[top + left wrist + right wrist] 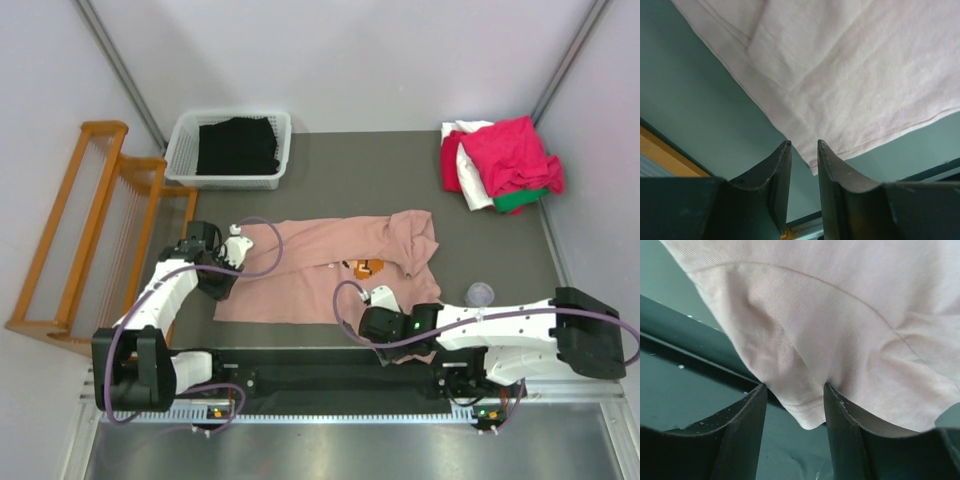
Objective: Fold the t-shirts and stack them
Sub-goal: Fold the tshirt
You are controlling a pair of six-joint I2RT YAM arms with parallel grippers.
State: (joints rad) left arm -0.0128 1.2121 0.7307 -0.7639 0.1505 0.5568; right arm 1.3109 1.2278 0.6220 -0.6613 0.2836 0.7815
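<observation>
Gripping the one pink t-shirt by its hem: right tool. Left tool straddles a corner, grip unclear. Pile of three t-shirts far right.

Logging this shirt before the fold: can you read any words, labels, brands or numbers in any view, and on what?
No readable text in any view.
Dusty-pink t-shirt: only a scrap of its orange-and-black print shows next to a fold, too small to tell any lettering.
White basket: no label visible.
Pile of shirts: no tag or print visible.
Both wrist views: plain pink cloth, no text.
</observation>
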